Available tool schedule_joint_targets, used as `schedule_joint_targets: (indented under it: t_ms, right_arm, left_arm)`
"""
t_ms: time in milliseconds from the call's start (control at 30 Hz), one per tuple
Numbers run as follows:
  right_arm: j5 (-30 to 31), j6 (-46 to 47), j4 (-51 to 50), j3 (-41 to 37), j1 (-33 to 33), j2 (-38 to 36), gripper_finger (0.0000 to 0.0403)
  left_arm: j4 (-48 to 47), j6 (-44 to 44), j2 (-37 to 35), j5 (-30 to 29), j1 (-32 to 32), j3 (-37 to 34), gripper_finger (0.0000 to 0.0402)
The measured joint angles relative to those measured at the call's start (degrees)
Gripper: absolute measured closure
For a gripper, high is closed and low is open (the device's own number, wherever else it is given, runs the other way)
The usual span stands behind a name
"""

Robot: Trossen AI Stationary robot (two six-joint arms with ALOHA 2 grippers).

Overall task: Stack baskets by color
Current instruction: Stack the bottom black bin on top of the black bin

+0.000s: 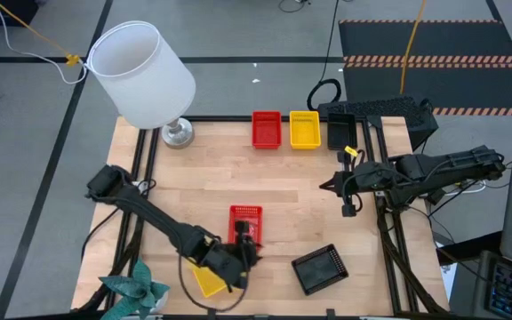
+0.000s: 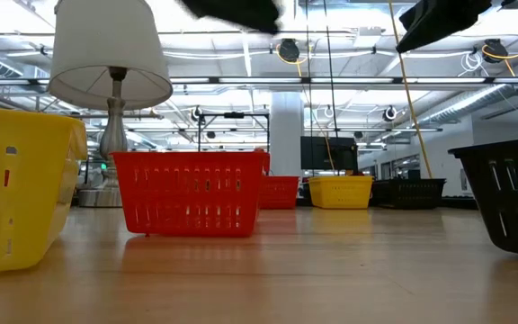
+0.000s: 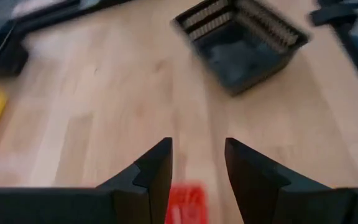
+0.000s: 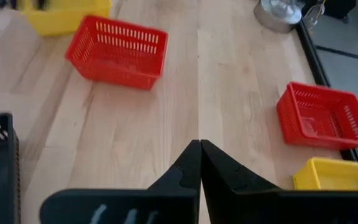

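— What does the place look like?

— A wooden bench [image 1: 274, 187] on a dark frame, grey floor around it, and a big hall with ceiling lights behind it in the low view. A white lamp [image 1: 142, 73] stands at the far left corner.

— Where are the baskets?

— Along the far edge sit three in a row: a red basket [image 1: 266, 129], a yellow basket [image 1: 304, 130] just beside it, and a black basket [image 1: 340, 132] at the right end. Whether any of them is more than one basket nested, I cannot tell. Nearer the front, a second red basket [image 1: 245, 219] lies about mid-bench, a second black basket [image 1: 319, 268] sits tilted to its right, and a second yellow basket [image 1: 208, 280] lies at the front left, partly under the left arm.

— And the left end effector?

— The left end effector [image 1: 245, 242] hangs over the near edge of the loose red basket, its fingers [image 3: 155, 174] parted with nothing between them; the red mesh shows below the gap.

— The right one?

— The right end effector [image 1: 329, 186] is above the bench's right side, well apart from the loose baskets, its fingers [image 4: 185, 171] pressed together and empty.
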Motion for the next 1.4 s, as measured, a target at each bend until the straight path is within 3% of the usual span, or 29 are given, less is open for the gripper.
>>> schedule_joint_targets:
  t_ms: [267,433,567,700,1033,1267,1400]
  right_arm:
    - [0.0,0.0,-4.59,0.0,0.0,-0.04,0.0403]
    - [0.0,0.02,-5.05,0.0,0.0,-0.04,0.0403]
    - [0.0,0.0,-5.05,0.0,0.0,-0.04,0.0403]
    - [0.0,0.0,-5.03,0.0,0.0,-0.04,0.0403]
    - [0.07,-0.02,-4.97,0.0,-0.02,0.0,0.0403]
    - [0.13,-0.02,-4.57,0.0,-0.02,0.0,0.0403]
    - [0.17,-0.07,-4.56,0.0,-0.02,-0.02,0.0403]
  left_arm:
    - [0.14,15.06,10.55,8.22,2.31,13.63,0.0234]
    - [0.43,21.42,15.54,11.97,3.57,18.47,0.0186]
    - [2.47,26.09,18.52,14.85,4.4,19.85,0.0174]
    - [6.62,30.94,20.76,18.78,4.88,19.87,0.0188]
    - [10.04,36.47,23.57,20.25,6.15,19.76,0.0236]
    - [10.37,38.0,25.1,24.78,7.19,19.69,0.0245]
    - [10.8,38.61,25.41,24.4,7.65,19.71,0.0245]
